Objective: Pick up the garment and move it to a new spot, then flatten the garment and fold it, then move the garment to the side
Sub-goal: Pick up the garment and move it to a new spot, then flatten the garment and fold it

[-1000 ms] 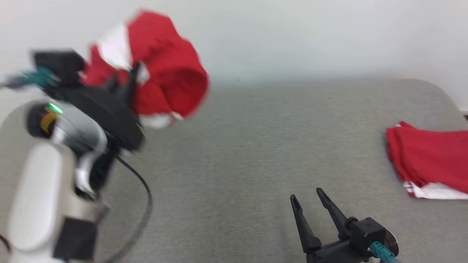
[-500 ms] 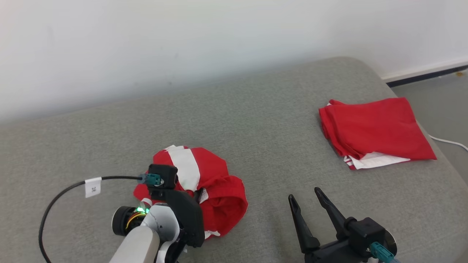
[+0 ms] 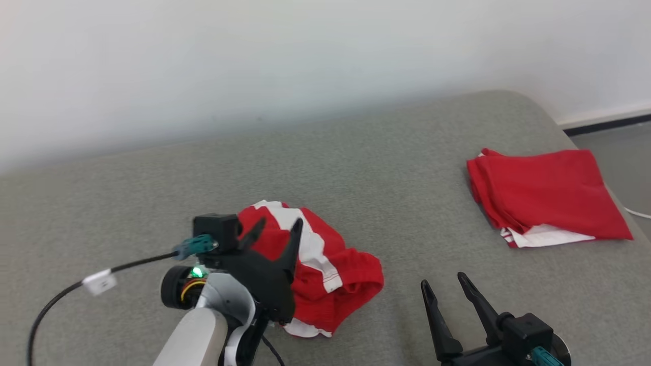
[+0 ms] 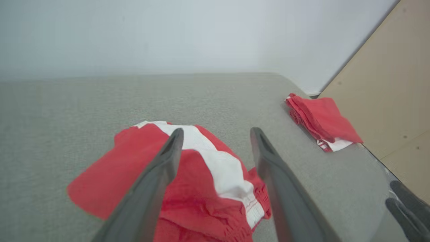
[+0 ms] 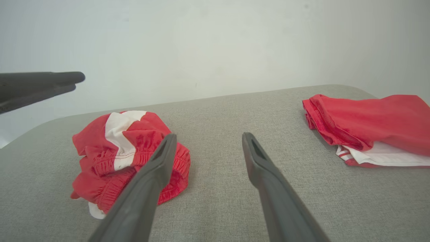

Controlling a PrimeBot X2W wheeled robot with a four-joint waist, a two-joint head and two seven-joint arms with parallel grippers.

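A crumpled red garment [image 3: 335, 274] with a white stripe lies in a heap on the grey cushion [image 3: 356, 168], left of centre. It also appears in the left wrist view [image 4: 201, 188] and the right wrist view [image 5: 131, 158]. My left gripper [image 3: 274, 229] hovers just above it, open, with nothing between its fingers [image 4: 168, 158]. My right gripper [image 3: 447, 287] stands open near the front edge, to the right of the heap and apart from it; its fingers [image 5: 161, 161] are empty.
A folded red and white garment [image 3: 544, 195] lies at the cushion's right end, seen also in the wrist views [image 4: 319, 121] [image 5: 369, 127]. A black cable with a white tag [image 3: 96, 279] trails from my left wrist. A white wall rises behind; the floor [image 4: 396, 111] lies to the right.
My left gripper came down from high at the left with the garment, laid it on the cushion and opened, its fingers lifting clear. The camera shifted between frames. The right gripper stayed open.
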